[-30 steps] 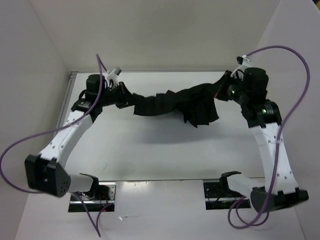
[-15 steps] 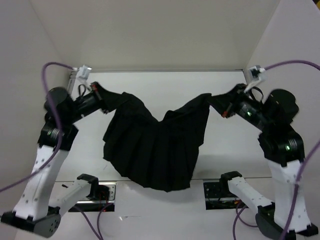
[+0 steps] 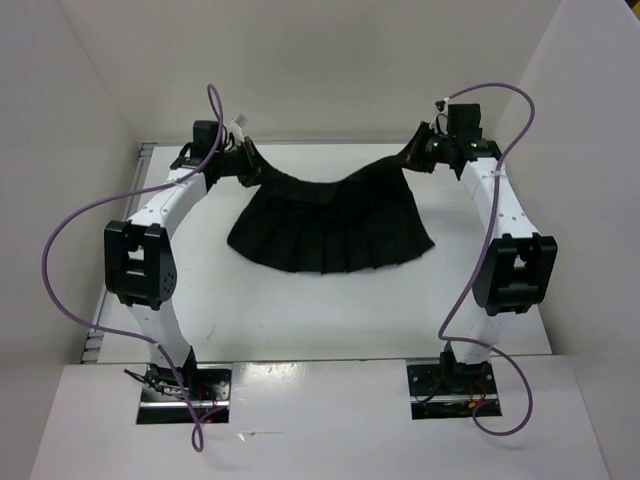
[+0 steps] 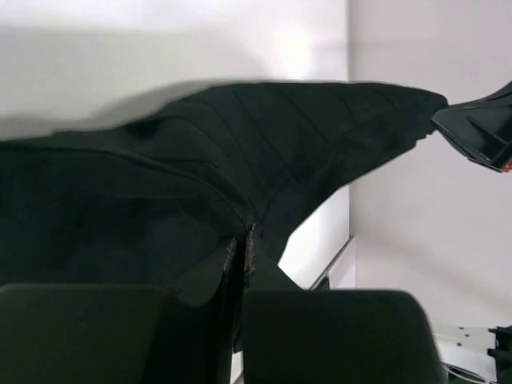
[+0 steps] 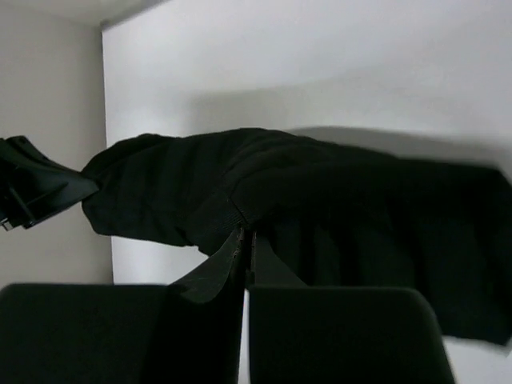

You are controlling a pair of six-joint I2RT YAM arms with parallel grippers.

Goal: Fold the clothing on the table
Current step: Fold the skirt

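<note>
The soft black pleated fabric garment hangs by its upper edge between the two hands, one corner in each. From that edge it fans out below and between the hands, toward the arm bases, and hangs spread over the flat white rectangular worktop with its pleats running down to a curved hem. The edge dips in a shallow sag midway between the hands.

The left hand is clamped tight on the garment's left corner. In the left wrist view its fingers press together with only a thin seam between them, and black cloth runs straight out from the tips across to the right hand, which shows at the far end of the fabric. The right hand is likewise pinched narrow on the opposite corner. In the right wrist view cloth bunches at its fingertips and stretches away to the left hand at the other end. The two corners are raised off the worktop.

Both hands sit toward the far side of the worktop, near the white back wall, well apart from each other. A purple cable loops out beside the left arm.
</note>
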